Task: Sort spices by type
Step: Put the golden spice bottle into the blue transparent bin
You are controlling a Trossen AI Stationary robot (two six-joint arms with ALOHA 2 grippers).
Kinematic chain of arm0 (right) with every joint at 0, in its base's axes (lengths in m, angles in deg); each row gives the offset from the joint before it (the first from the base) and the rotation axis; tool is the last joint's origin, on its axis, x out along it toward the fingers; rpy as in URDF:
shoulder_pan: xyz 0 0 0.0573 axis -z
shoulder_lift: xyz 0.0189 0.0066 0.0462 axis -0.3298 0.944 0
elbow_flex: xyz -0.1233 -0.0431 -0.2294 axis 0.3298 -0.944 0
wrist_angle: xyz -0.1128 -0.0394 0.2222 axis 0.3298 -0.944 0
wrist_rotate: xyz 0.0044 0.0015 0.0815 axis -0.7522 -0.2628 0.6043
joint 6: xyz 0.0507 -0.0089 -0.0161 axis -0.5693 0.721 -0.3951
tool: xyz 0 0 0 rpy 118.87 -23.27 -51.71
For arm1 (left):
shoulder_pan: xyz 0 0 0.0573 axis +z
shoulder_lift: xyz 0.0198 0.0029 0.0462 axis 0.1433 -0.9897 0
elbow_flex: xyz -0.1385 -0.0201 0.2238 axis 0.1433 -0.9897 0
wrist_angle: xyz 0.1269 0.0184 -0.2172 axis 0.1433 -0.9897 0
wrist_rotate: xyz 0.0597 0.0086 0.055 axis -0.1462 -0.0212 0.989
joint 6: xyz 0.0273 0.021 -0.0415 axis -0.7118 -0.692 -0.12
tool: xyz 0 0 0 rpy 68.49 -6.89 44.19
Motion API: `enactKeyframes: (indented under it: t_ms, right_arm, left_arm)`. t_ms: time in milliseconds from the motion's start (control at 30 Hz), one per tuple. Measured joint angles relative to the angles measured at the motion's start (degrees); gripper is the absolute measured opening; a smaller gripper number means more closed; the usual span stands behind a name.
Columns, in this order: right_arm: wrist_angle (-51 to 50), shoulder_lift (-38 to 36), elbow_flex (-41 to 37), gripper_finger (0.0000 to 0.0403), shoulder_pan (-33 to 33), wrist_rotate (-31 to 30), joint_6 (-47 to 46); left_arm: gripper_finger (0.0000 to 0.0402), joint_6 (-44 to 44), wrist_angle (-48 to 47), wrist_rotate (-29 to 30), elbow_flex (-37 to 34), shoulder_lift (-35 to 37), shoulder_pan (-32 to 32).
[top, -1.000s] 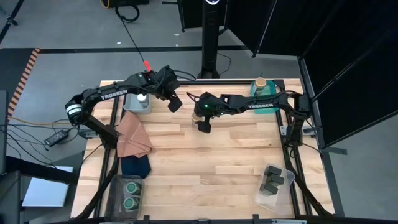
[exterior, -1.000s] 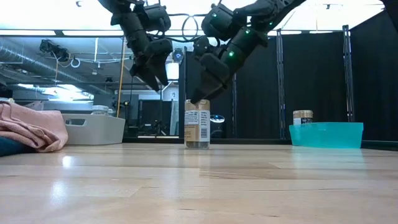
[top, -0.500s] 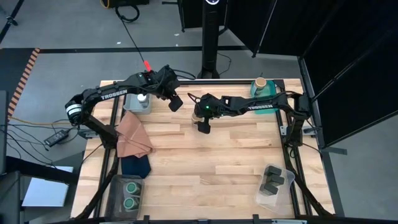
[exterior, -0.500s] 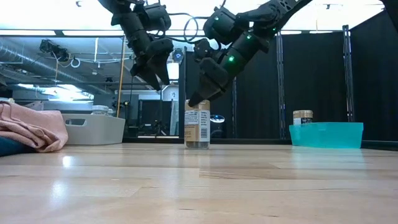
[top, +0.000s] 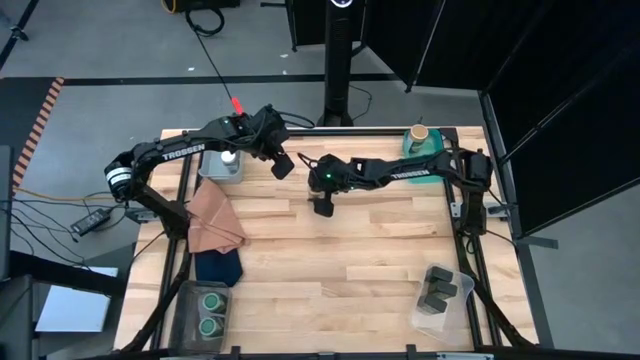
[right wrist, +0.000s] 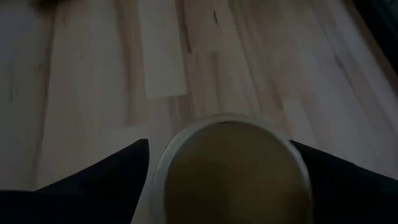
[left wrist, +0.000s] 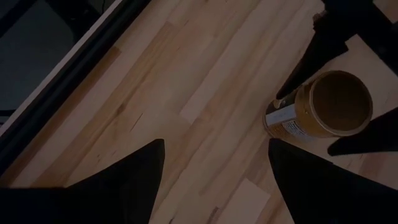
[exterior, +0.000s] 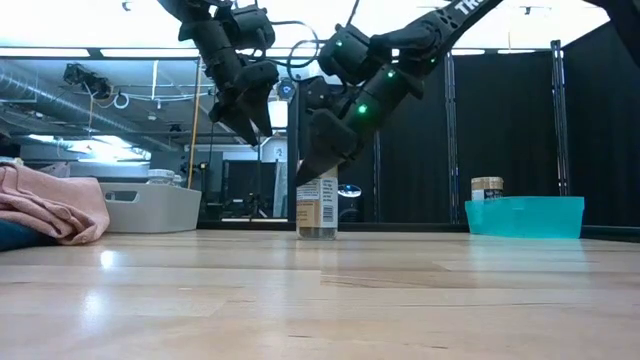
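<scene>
A tan-lidded spice jar point(exterior: 317, 210) stands upright on its base on the table's far middle; its lid point(right wrist: 233, 168) fills the right wrist view. My right gripper point(exterior: 318, 175) is open and slants down over it, one finger on each side of the lid, and I cannot tell whether they touch. The left wrist view shows the same jar point(left wrist: 323, 106) between those dark fingers. My left gripper point(top: 283, 165) is open and hangs in the air just left of the jar, toward the far edge.
A white bin point(top: 222, 168) at the far left holds a white-lidded jar. A teal bin point(top: 432, 143) at the far right holds another tan-lidded jar. Green-lidded jars sit in a near-left bin point(top: 190, 310), black tins in a near-right bin point(top: 452, 300). Brown cloth point(top: 212, 220) and navy cloth point(top: 217, 265) lie at the left.
My right gripper has come down and slightly toward the table's left, from just above the jar's lid to around it. The jar has stayed in place, and my left gripper has kept still.
</scene>
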Motion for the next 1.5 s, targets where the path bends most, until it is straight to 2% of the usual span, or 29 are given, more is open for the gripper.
enactKeyframes:
  t_ms: [267,467,733,900,1067,1267,1500]
  right_arm:
    - [-0.5,0.3,0.0,0.0360,0.1,-2.7,-1.5]
    - [-1.5,0.3,0.0,0.0285,0.0,-5.3,-3.1]
    - [-2.3,-0.4,0.0,0.0282,0.0,-5.6,-7.9]
    - [-2.6,-2.9,0.0,0.0282,1.4,-4.3,-14.1]
    - [-6.5,-6.2,-0.1,0.0282,3.8,-5.2,-15.9]
    - [-9.8,-13.3,-6.1,0.0282,7.3,-5.7,-17.1]
    - [-11.5,-30.5,-19.9,0.0282,10.4,-12.0,-23.7]
  left_arm:
    - [0.0294,0.0,0.1,0.0,0.0,0.0,0.0]
    - [0.0294,0.0,0.2,0.0,0.0,0.0,0.0]
    - [0.0294,0.3,0.2,0.0,0.0,0.0,0.0]
    - [0.0294,1.4,0.1,0.0,0.0,0.0,0.0]
    - [0.0294,1.4,0.1,0.0,0.0,0.0,0.0]
    - [0.0294,1.3,0.1,0.0,0.0,0.0,0.0]
    - [0.0294,1.1,0.2,0.3,0.0,0.0,0.0]
